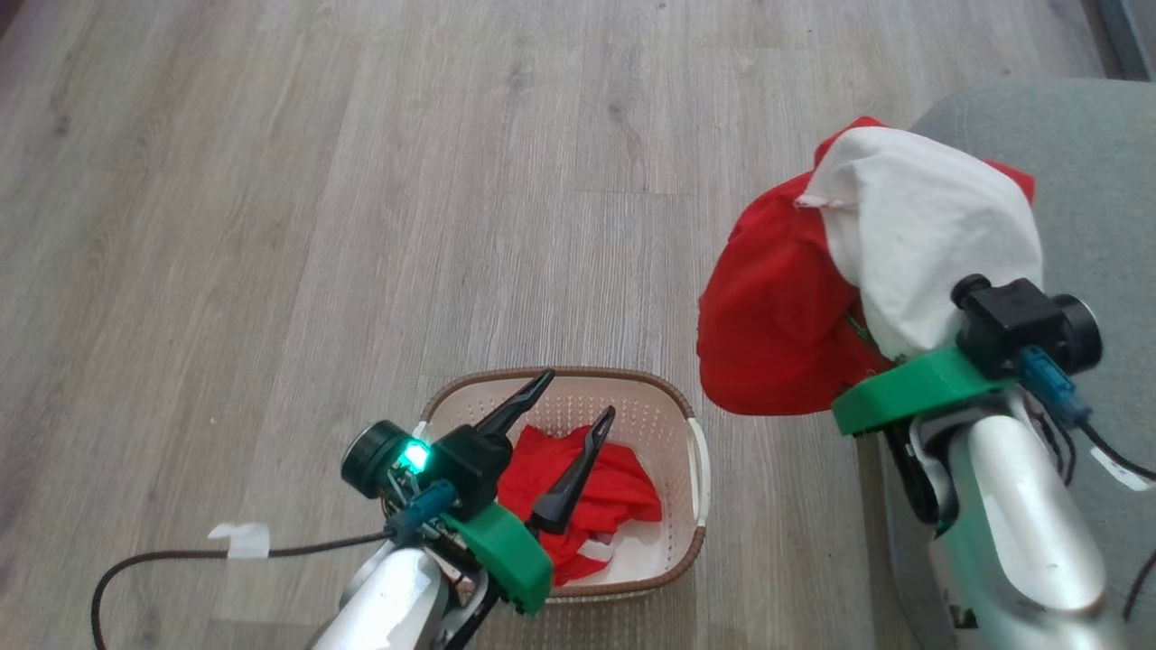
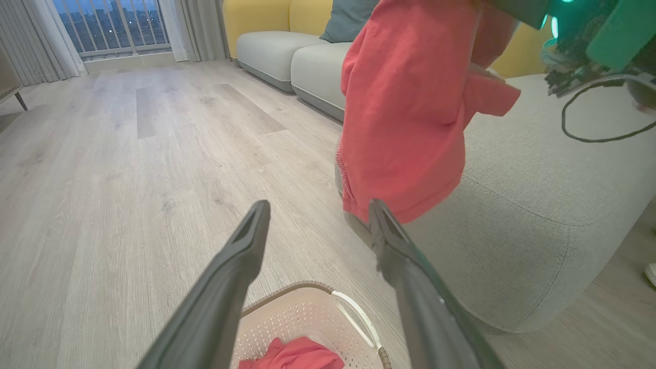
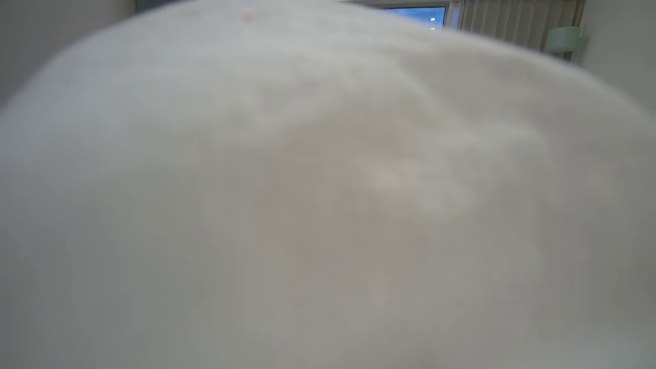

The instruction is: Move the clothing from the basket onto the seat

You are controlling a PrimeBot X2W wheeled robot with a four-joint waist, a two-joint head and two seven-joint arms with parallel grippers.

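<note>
A bright red garment (image 1: 777, 307) with a large white panel (image 1: 921, 226) hangs in the air over the near edge of the grey-green seat (image 1: 1084, 162). It drapes over my right gripper, hiding the fingers; the green wrist mount (image 1: 912, 388) shows below it. The white fabric (image 3: 328, 205) covers the right wrist view. In the left wrist view the same garment (image 2: 405, 113) dangles beside the seat (image 2: 523, 215). My left gripper (image 1: 578, 394) is open and empty above the cream basket (image 1: 695, 551). Inside the basket lies another red garment (image 1: 614, 492).
Grey wood floor (image 1: 361, 181) stretches to the left and beyond the basket. A black cable (image 1: 226, 551) trails from my left arm. Farther off stand a pale sofa (image 2: 287, 51) with yellow backs and a curtained window (image 2: 113, 25).
</note>
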